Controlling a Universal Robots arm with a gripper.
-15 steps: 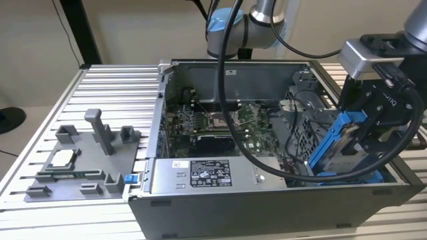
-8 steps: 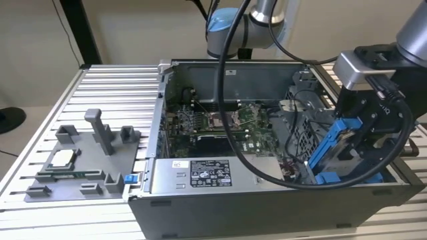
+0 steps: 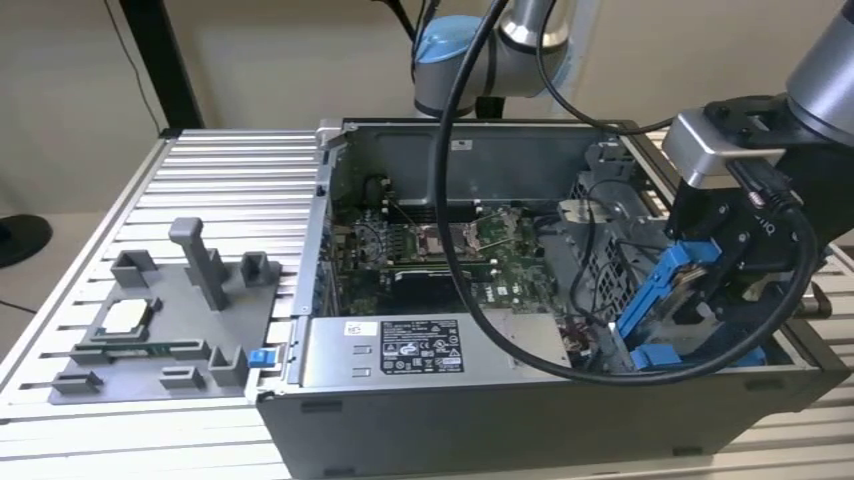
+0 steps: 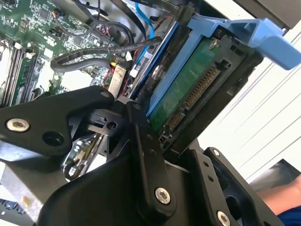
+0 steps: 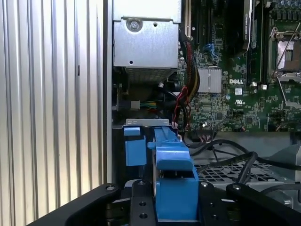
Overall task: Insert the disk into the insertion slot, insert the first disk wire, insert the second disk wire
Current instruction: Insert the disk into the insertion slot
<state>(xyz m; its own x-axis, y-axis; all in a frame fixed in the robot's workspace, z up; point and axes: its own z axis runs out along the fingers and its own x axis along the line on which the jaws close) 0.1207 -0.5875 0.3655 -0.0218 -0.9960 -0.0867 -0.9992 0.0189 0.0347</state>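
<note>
My gripper (image 3: 721, 275) is shut on the disk (image 3: 663, 295), a drive in a bright blue carrier frame. It hangs tilted, lower end down, over the computer case's side at the exterior view's right. In the second wrist view the disk (image 4: 188, 89) shows its green circuit board and connector row between the black fingers (image 4: 141, 141). In the first wrist view the blue carrier (image 5: 174, 186) sits in my gripper (image 5: 175, 209). The insertion slot (image 3: 603, 280), in the drive bay with blue parts, lies just below and beside the disk's lower end. Loose black cables (image 4: 94, 52) and a blue cable (image 4: 146, 23) lie close to it.
The open case holds a green motherboard (image 3: 441, 250) and a grey power-supply box (image 3: 414, 350) along its front edge. A grey fixture block (image 3: 160, 320) stands on the ribbed metal table (image 3: 214, 170) at the exterior view's left. A thick black hose (image 3: 461, 200) loops across the case.
</note>
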